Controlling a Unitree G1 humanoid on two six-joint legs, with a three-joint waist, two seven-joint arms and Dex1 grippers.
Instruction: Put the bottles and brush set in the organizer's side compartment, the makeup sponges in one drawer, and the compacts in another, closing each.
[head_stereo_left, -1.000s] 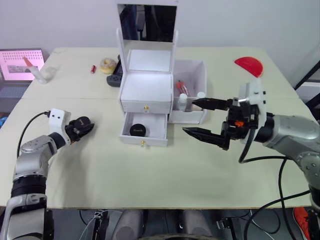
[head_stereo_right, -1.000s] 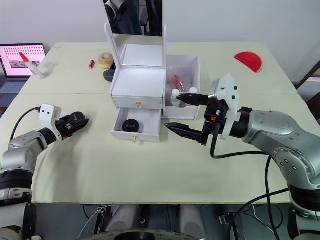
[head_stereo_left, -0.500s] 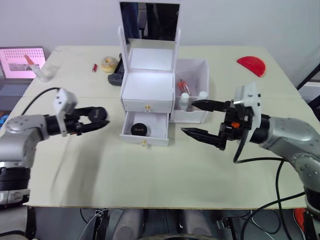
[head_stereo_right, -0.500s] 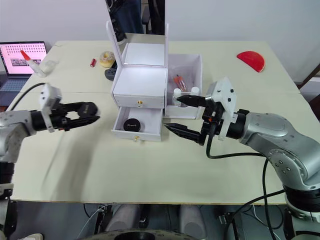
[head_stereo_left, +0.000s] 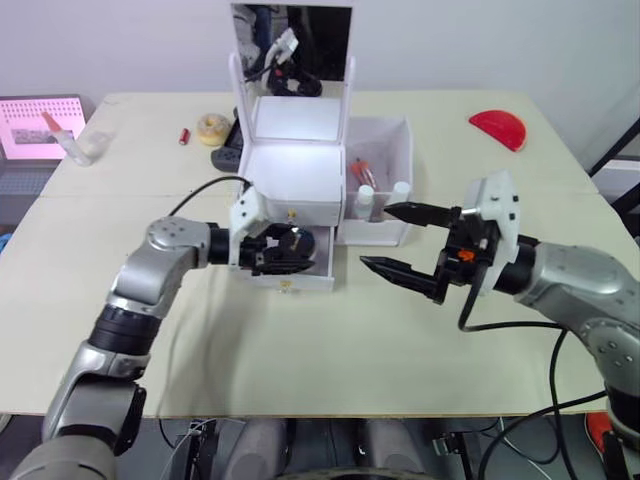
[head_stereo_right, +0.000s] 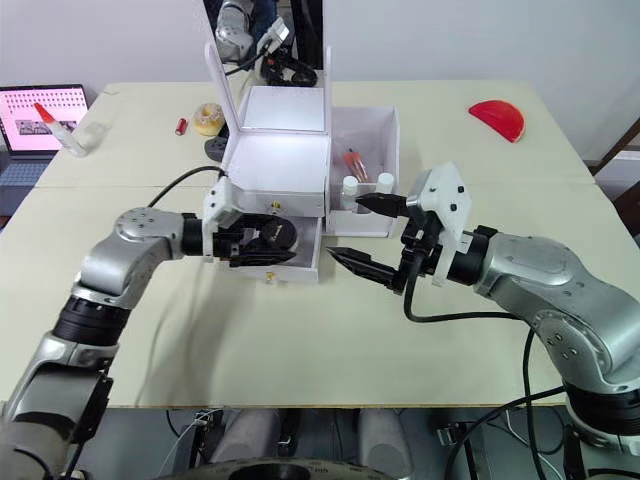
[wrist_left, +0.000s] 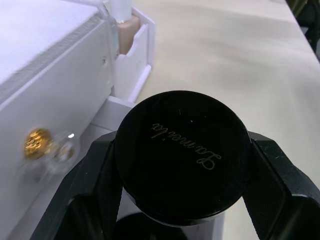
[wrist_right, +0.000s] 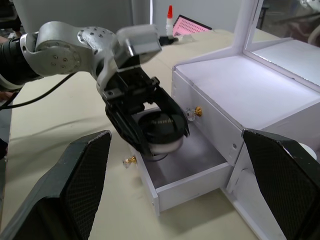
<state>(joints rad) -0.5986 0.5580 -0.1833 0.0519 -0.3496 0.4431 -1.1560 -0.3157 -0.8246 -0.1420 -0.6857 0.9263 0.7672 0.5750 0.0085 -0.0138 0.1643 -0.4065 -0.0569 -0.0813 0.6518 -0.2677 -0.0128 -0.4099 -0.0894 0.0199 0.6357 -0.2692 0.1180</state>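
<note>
In the eye views, a white plastic organizer with an upright rectangular mirror is seen on the pale matte table. Its lower drawer is pulled open. The left gripper is held over this drawer, its black fingers closed on a round flat glossy black compact. The right gripper is held beside the tall side compartment, fingers spread wide.

In the left wrist view, the compact's smooth lid carries pale cursive script.

In the right wrist view, a small gold knob is seen on the upper drawer.
</note>
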